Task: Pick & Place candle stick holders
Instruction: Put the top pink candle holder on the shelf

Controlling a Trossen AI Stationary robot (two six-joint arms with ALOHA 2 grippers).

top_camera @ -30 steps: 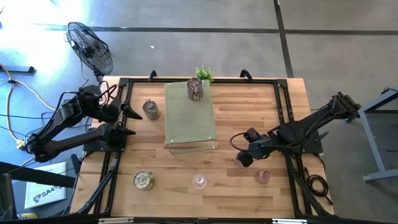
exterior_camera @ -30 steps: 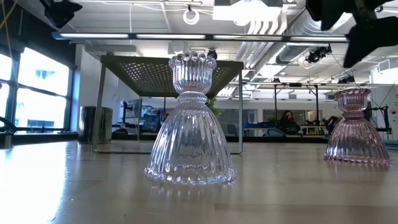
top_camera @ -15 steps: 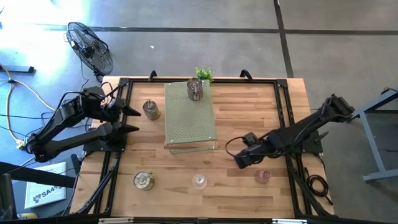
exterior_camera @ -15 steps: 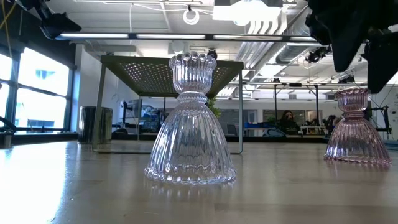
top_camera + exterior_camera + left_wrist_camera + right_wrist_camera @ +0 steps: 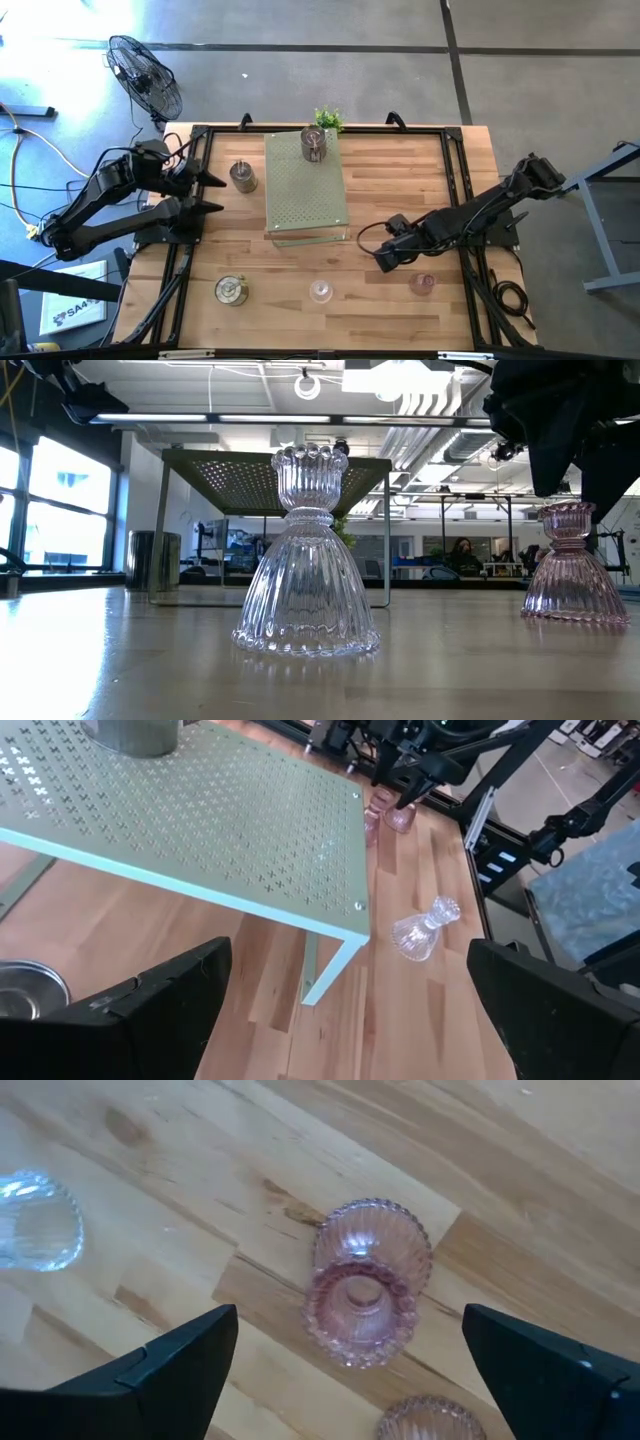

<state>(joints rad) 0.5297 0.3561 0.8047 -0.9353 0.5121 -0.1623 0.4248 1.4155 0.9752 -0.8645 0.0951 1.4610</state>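
My right gripper point(image 5: 350, 1315) is open and points down over a pink glass candle stick holder point(image 5: 368, 1280). The holder stands upright on its wide base between the fingers, apart from both. In the high view the gripper point(image 5: 385, 258) hides it. A second pink holder point(image 5: 423, 283) and a clear glass one point(image 5: 320, 291) stand near the front edge. Metal holders stand at the near left point(image 5: 231, 290), the far left point(image 5: 242, 177) and on the perforated board point(image 5: 314, 143). My left gripper point(image 5: 213, 194) waits open at the table's left edge.
The pale green perforated board point(image 5: 305, 190) stands on thin legs at the table's middle, with a small green plant point(image 5: 327, 118) behind it. Black rails point(image 5: 455, 190) frame the table. A fan point(image 5: 145, 75) stands on the floor at the far left.
My right gripper has come down toward the pink holder and shifted slightly toward the table's left, still open. My left gripper has turned a little in place.
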